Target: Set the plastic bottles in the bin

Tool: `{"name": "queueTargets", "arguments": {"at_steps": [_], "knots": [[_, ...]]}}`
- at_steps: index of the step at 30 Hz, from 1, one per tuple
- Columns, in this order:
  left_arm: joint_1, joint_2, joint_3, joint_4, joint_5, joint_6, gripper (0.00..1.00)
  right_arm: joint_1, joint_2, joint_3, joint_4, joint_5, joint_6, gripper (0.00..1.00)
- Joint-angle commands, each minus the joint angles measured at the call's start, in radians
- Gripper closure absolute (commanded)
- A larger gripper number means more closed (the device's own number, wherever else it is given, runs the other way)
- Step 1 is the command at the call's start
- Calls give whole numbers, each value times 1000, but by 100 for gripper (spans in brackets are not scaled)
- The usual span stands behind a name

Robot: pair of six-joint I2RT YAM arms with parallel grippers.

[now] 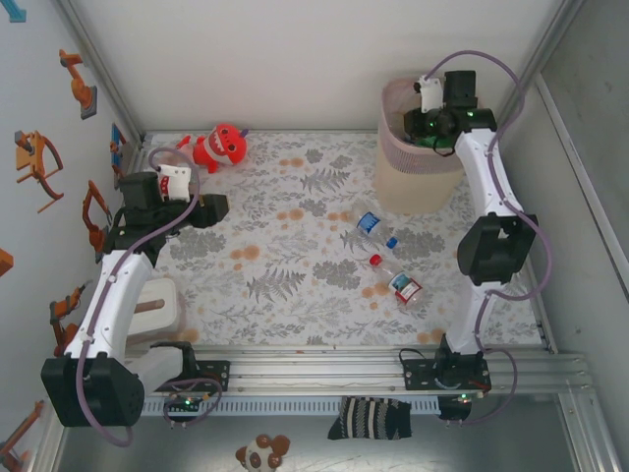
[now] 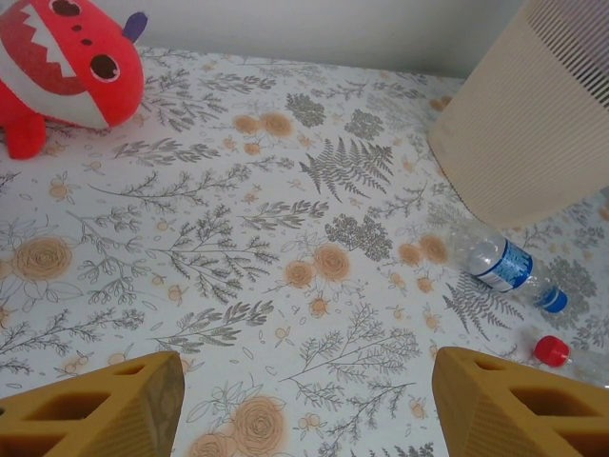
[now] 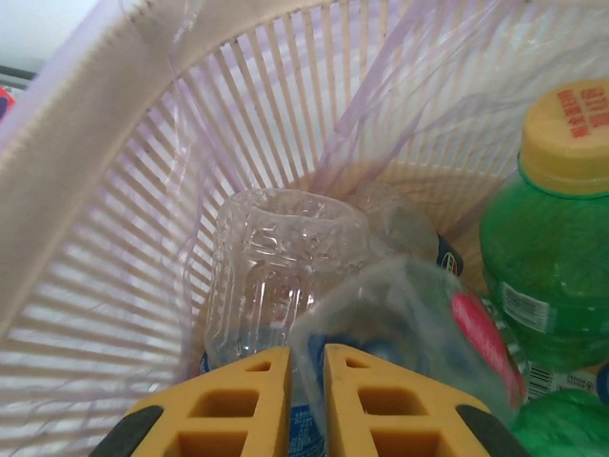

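Observation:
Two plastic bottles lie on the floral table right of centre: a clear one with a blue label and blue cap (image 1: 371, 226) (image 2: 500, 265), and a red-capped one (image 1: 393, 280) nearer the front, of which the left wrist view catches just the cap (image 2: 549, 350) and part of the neck. My left gripper (image 1: 216, 208) (image 2: 306, 362) hovers open over bare cloth at the left, well apart from both. The bin (image 1: 418, 157) (image 2: 533, 124) stands at the back right. My right gripper (image 1: 428, 123) (image 3: 306, 354) hangs inside it, shut on a blurred clear bottle (image 3: 409, 314). Below lie a clear bottle (image 3: 276, 267) and a green one (image 3: 552, 257).
A red plush toy (image 1: 218, 147) (image 2: 62, 67) sits at the back left corner. A white object (image 1: 162, 310) lies under my left arm. Enclosure walls ring the table; a striped cloth (image 1: 369, 418) and another plush (image 1: 260, 452) lie beyond the front rail.

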Motion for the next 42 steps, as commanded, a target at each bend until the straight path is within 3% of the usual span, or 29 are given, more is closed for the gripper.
{"name": "queueTargets", "arguments": {"at_steps": [1, 13, 23, 28, 33, 42], "knots": [[5, -26, -6, 10, 20, -8, 31, -4, -126, -33, 2, -22, 39, 83], [5, -28, -5, 14, 30, -12, 31, 50, -460, -340, 11, 20, 77, 80], [6, -17, -5, 21, 42, -21, 31, 306, -617, -584, -123, 192, 72, 75], [6, -16, -6, 21, 43, -21, 31, 438, -590, -666, -189, 317, 25, 70], [6, -11, -6, 24, 49, -26, 31, 543, -456, -676, -297, 441, -10, 64], [5, -17, -10, 24, 44, -24, 31, 625, -226, -694, -350, 515, -14, 53]]}}
